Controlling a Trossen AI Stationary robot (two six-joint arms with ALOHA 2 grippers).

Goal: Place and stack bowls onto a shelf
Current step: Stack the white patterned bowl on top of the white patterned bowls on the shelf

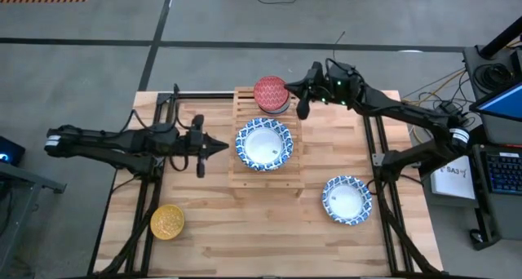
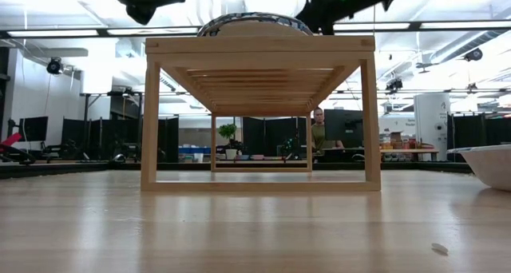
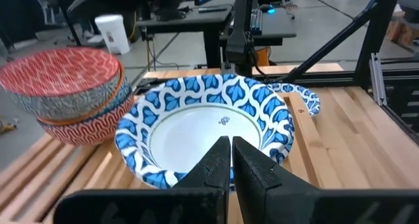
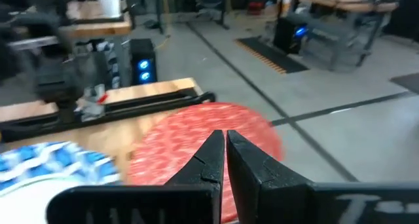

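The wooden slatted shelf (image 1: 245, 174) stands mid-table. On its middle sits a wide blue-patterned bowl (image 1: 263, 143). At its far end stands a stack of small bowls (image 3: 65, 93), red on top, blue-grey and orange below. A second wide bowl (image 1: 347, 199) rests on the table at the near right, and a yellow bowl (image 1: 167, 222) at the near left. My left gripper (image 1: 220, 146) is shut, level, just left of the shelf's wide bowl (image 3: 209, 126). My right gripper (image 1: 291, 87) is shut beside and above the red bowl (image 4: 196, 145).
Dark rails of the arm frames run along the table's left (image 1: 155, 173) and right (image 1: 379, 157) sides. In the low view the shelf (image 2: 259, 45) shows end-on with open space under it. A person (image 2: 318, 133) stands far behind.
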